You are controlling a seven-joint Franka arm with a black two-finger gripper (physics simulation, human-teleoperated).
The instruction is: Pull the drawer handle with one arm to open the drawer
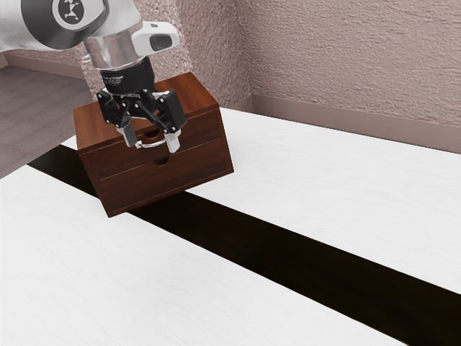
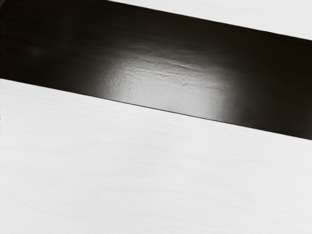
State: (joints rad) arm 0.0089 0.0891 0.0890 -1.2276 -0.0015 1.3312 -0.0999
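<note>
The exterior view is bright and evenly lit. The smooth white table top looks nearly flat, with no hard shadows. The dark brown wooden drawer box is lighter on its top than on its front. In the wrist view, the glossy black stripe carries a broad pale glare at its middle, darkening toward both ends.

A white surface carries a glossy black stripe running diagonally across it — behind the surface stands a rough pinkish wall.
</note>
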